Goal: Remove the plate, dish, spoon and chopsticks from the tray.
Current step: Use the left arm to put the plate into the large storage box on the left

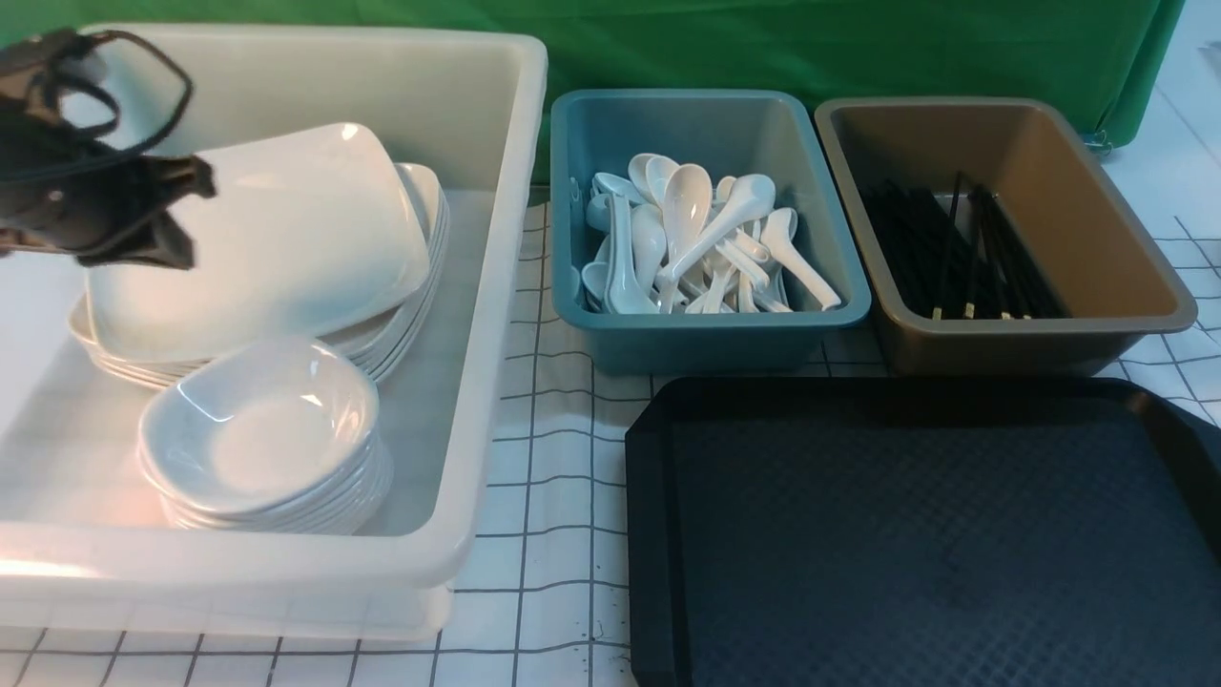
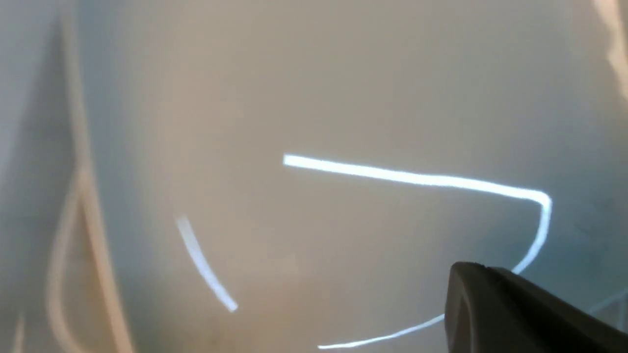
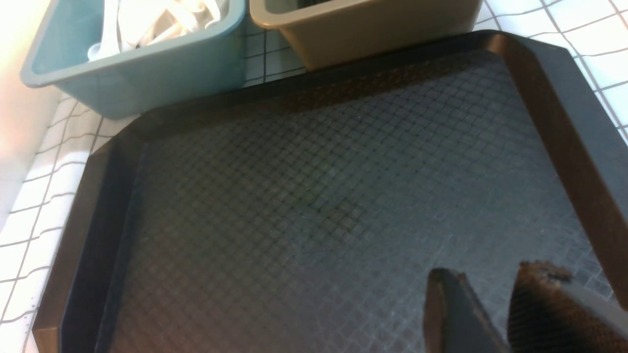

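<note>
Black left gripper hovers spread over the tilted plate in the white tub; right gripper, parted, hangs above the tray.

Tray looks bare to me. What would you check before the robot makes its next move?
1. Tray cleared: ok, nothing lies on it in the front or right wrist view.
2. Plate settled in the white tub: not ok, it lies tilted on the stack of plates.
3. Left gripper open: ok, fingers apart. Whether it touches the plate: cannot tell.
4. Right gripper empty: ok, it is over the tray with nothing between its fingers.
5. Spoons in the blue bin, chopsticks in the brown bin: ok.
</note>
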Tool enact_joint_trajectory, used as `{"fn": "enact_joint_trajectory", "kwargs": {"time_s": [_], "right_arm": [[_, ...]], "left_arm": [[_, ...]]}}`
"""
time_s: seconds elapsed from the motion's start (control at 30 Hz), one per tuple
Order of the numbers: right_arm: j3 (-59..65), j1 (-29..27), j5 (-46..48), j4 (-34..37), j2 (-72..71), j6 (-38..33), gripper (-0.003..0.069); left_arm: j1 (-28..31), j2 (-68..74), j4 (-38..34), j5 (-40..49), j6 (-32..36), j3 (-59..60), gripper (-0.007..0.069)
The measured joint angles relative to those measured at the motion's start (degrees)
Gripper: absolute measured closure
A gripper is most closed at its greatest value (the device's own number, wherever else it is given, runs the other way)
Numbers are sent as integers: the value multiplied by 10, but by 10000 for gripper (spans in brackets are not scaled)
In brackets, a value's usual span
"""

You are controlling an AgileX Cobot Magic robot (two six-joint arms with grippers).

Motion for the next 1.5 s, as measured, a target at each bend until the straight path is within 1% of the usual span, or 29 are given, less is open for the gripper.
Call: {"fn": "enact_joint_trajectory", "kwargs": {"time_s": [0.07, 0.13, 0.17, 0.2, 0.33, 0.4, 0.5, 0.57, 0.67, 0.73, 0.83, 0.93, 0.97, 1.03, 1.17, 1.37, 1.5], "right_arm": [[0, 0, 0, 0, 0, 0, 419], [0, 0, 0, 0, 0, 0, 419], [0, 0, 0, 0, 0, 0, 419], [0, 0, 0, 0, 0, 0, 419], [0, 0, 0, 0, 0, -1, 419], [0, 0, 0, 0, 0, -1, 419], [0, 0, 0, 0, 0, -1, 419], [0, 0, 0, 0, 0, -1, 419], [0, 0, 0, 0, 0, 0, 419], [0, 0, 0, 0, 0, 0, 419], [0, 0, 0, 0, 0, 0, 419], [0, 0, 0, 0, 0, 0, 419], [0, 0, 0, 0, 0, 0, 419], [0, 0, 0, 0, 0, 0, 419], [0, 0, 0, 0, 0, 0, 419], [0, 0, 0, 0, 0, 0, 419], [0, 0, 0, 0, 0, 0, 419]], "left_arm": [[-18, 2, -5, 1, 4, 0, 626], [-66, 12, -8, 2, 15, 0, 626], [-69, 13, -8, 0, 16, 0, 626], [-90, 19, -4, -6, 16, 0, 626], [-148, 36, 27, -56, 18, 0, 626], [-173, 48, 63, -101, 11, 0, 626], [-185, 58, 99, -137, -9, 0, 626], [-188, 71, 140, -166, -44, 0, 626], [-188, 84, 168, -176, -69, 0, 626], [-187, 88, 171, -176, -75, -1, 626], [-185, 89, 173, -154, -79, -5, 626], [-184, 80, 165, -106, -74, -8, 626], [-184, 79, 165, -106, -74, -8, 626], [-184, 71, 165, -60, -59, -11, 626], [-184, 64, 166, -18, -29, -15, 626], [-184, 55, 202, 25, -19, -16, 626], [-184, 40, 224, 58, -33, -20, 626]]}}
